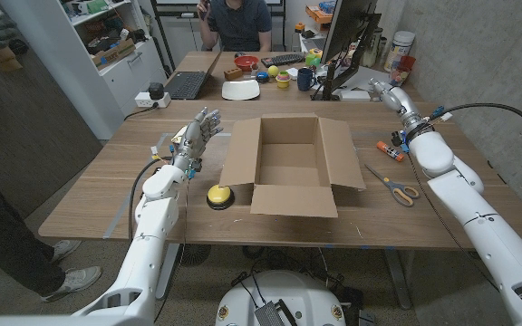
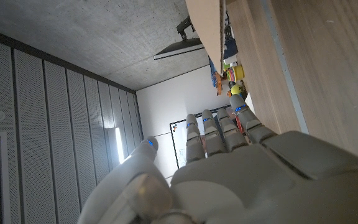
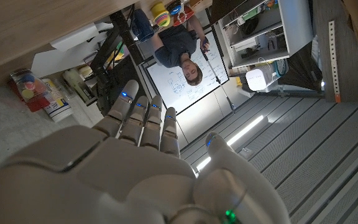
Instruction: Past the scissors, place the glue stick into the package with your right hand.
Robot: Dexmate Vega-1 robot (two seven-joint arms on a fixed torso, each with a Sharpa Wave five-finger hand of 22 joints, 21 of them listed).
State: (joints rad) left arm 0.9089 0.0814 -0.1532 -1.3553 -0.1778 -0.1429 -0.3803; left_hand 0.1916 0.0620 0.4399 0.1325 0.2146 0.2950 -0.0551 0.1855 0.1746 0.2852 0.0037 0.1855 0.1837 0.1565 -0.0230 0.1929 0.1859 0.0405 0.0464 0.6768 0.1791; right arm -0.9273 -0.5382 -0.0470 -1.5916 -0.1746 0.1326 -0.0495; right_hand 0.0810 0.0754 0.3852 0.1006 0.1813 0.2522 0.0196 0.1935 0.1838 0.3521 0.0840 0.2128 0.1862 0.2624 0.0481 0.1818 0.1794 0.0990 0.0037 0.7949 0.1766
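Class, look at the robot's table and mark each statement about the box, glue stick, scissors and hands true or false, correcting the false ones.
1. The cardboard box stands open. True.
2. The glue stick lies inside the box. False: it lies on the table, right of the box.
3. The scissors lie right of the box. True.
4. The right hand holds the glue stick. False: it holds nothing.
5. The left hand holds nothing. True.

A yellow button [image 1: 217,196] sits on the wooden table [image 1: 98,195]. At the far end lie a keyboard [image 1: 187,85], a white bowl [image 1: 241,90], a dark mug [image 1: 305,79] and a monitor [image 1: 344,36], with a seated person [image 1: 240,23] behind
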